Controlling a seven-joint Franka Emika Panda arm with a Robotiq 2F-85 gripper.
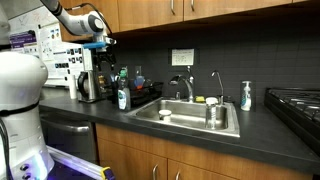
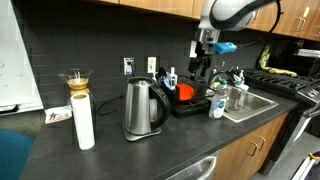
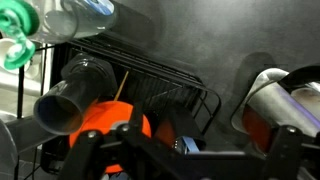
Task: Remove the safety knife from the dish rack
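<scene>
— Report on the gripper (image 2: 203, 70).
— Hangs above the dish rack (image 2: 192, 104), clear of it in an exterior view. Shows jaws spread wide in the wrist view, one of the fingers (image 3: 86, 150) at each side of the picture, clamped on nothing.
— Placement of the dish rack?
— Sits toward the back edge of the counter (image 2: 125, 155), just beside the sink (image 2: 260, 100), between sink and kettle (image 2: 143, 108). Holds a black cup (image 3: 65, 100) standing upright and orange pieces (image 3: 105, 125) directly below the gripper.
— And the safety knife?
— Cannot be picked out with certainty. Orange pieces in the rack too blurred to name.
— Anything else on the counter?
— Soap bottle (image 2: 217, 106) at the sink corner nearest the rack, standing upright. Paper roll (image 2: 84, 125) upright near the kettle, toward the front edge, well apart from the rack. Glass coffee maker (image 2: 77, 80) behind the roll, close to the back edge.
</scene>
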